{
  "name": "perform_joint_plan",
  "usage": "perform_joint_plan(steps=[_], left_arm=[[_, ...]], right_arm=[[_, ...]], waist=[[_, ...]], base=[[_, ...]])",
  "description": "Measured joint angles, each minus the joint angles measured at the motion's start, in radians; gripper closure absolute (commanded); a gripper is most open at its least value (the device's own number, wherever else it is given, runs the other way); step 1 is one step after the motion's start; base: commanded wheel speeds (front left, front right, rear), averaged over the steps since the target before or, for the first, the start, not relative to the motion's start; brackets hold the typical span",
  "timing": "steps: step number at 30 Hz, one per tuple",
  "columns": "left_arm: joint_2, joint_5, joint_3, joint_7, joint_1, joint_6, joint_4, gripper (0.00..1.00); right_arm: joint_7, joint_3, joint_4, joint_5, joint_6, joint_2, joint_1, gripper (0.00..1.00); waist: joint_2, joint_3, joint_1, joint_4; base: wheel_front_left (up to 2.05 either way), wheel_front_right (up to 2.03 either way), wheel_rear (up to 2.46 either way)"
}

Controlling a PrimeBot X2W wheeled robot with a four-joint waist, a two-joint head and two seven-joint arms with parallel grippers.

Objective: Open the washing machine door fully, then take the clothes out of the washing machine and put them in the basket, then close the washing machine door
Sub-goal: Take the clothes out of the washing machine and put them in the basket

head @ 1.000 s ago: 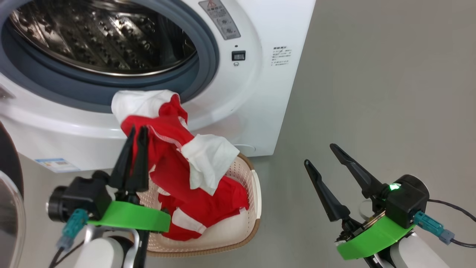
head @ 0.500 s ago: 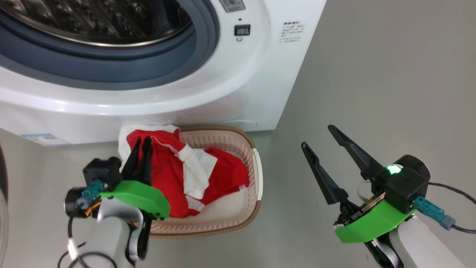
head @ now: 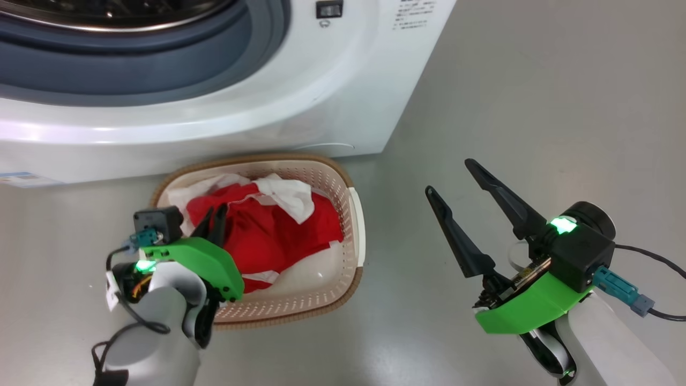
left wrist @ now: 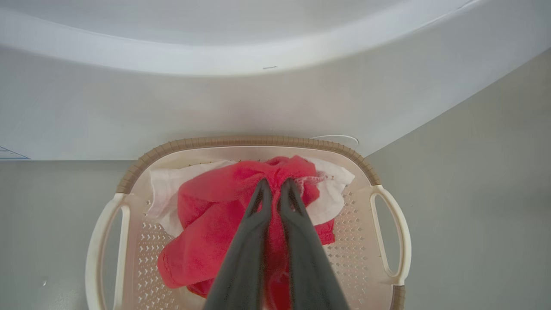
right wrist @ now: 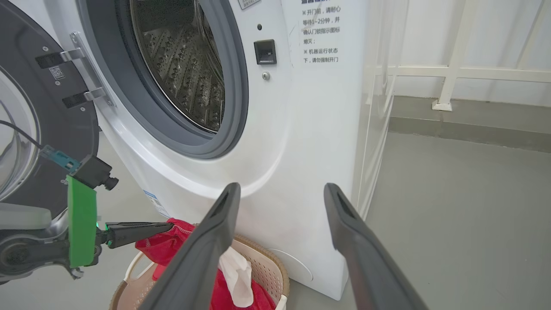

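The left hand [left wrist: 275, 185] pinches the red clothes [left wrist: 202, 234] inside the basket [left wrist: 258, 141], just beside the washing machine [left wrist: 215, 107].

- floor [head: 536, 80]: grey, smooth, slight sheen
- washing machine [head: 321, 96]: stands directly on floor
- basket [head: 356, 225]: on floor, just in front of washing machine, long side twd its front panel

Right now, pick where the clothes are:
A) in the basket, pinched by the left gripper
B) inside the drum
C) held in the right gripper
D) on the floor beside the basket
A: the clothes lie in the basket with the left gripper shut on a fold of them, while the right gripper stands open, off to the side over the floor.
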Motion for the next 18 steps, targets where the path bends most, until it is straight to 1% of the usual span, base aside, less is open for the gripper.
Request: perform_joint_plan(steps=[5,10,17,18], left_arm=[[-0.001,-0.001,-0.012,0.001,-0.068,-0.018,0.133,1.0],[-0.002,-0.002,-0.019,0.0,-0.107,-0.032,0.233,1.0],[-0.002,-0.022,-0.021,-0.019,-0.131,-0.043,0.28,1.0],[-0.002,-0.023,-0.021,-0.022,-0.131,-0.043,0.284,0.98]], right_arm=[[0.0,0.004,0.001,0.0,0.0,0.005,-0.014,0.0],[0.0,0.01,0.0,0.0,0.0,0.01,-0.036,0.0],[0.0,0.012,0.001,0.0,0.0,0.014,-0.044,0.0],[0.0,0.012,0.001,0.0,0.0,0.014,-0.044,0.0]], waist=[[0.0,0.035,0.0001,-0.02],[0.0,0.069,0.0001,-0.04],[0.0,0.103,0.0,-0.062],[0.0,0.105,0.0,-0.064]], base=[[0.0,0.0,0.0],[0.0,0.0,0.0],[0.0,0.0,0.0],[0.0,0.0,0.0]])
